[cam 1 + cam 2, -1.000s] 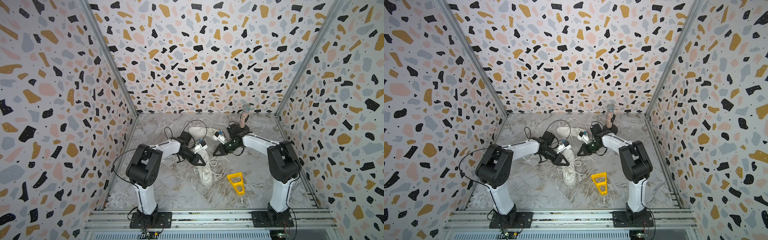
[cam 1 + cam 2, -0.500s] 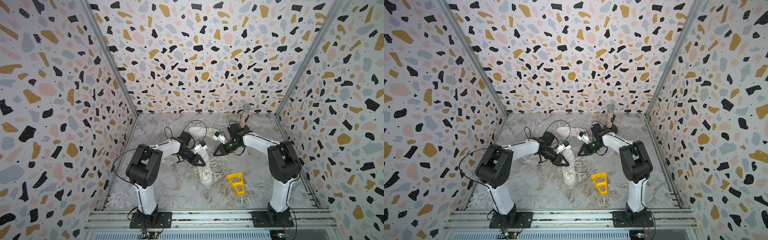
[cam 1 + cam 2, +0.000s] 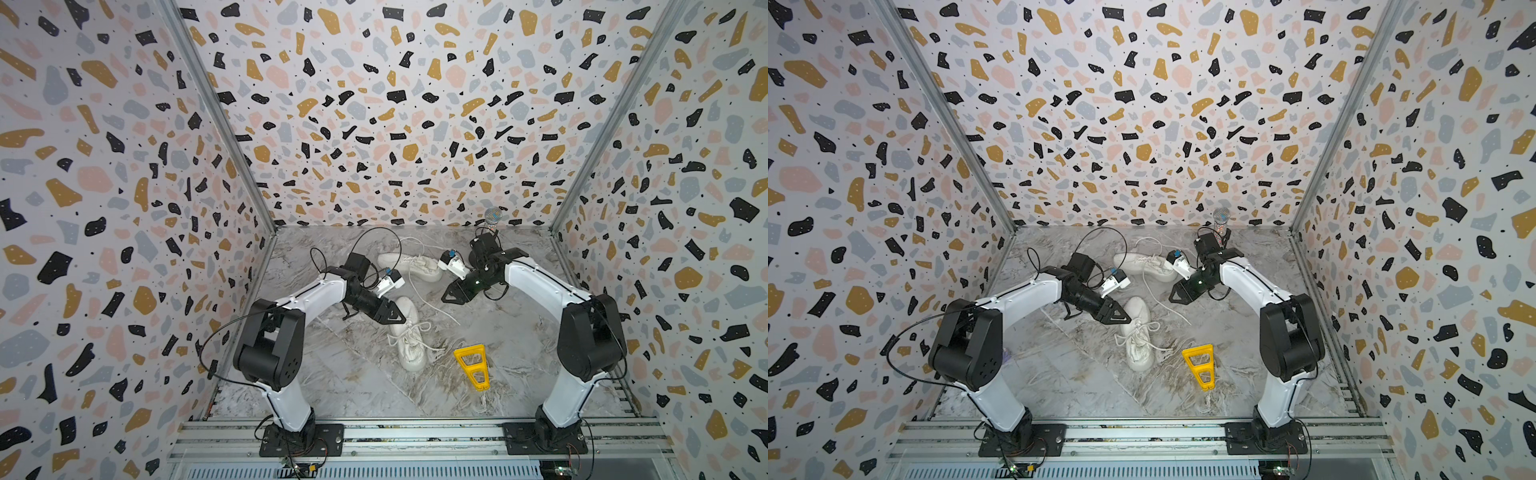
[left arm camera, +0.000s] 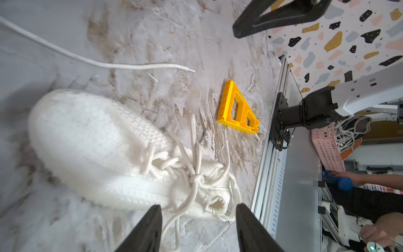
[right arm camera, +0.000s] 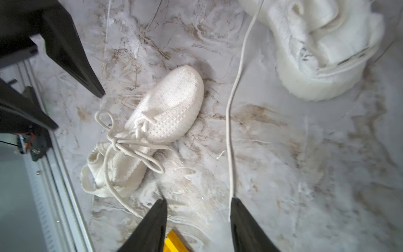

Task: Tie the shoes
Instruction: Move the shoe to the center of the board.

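shoes (image 3: pixel 409 336) lie unmoved, while left claw (image 4: pixel 198 206) and right claw (image 5: pixel 198 200), pinched together before, now stand apart and empty.

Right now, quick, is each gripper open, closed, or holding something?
Left gripper: open, holding nothing, near the white knit sneaker.
Right gripper: open, holding nothing, beside a loose white lace.

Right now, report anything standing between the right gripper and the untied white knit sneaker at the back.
Nothing visible blocks it. Between the right gripper and the untied white knit sneaker lies only bare marble-print table and that sneaker's own loose white lace. The tied white sneaker lies aside.
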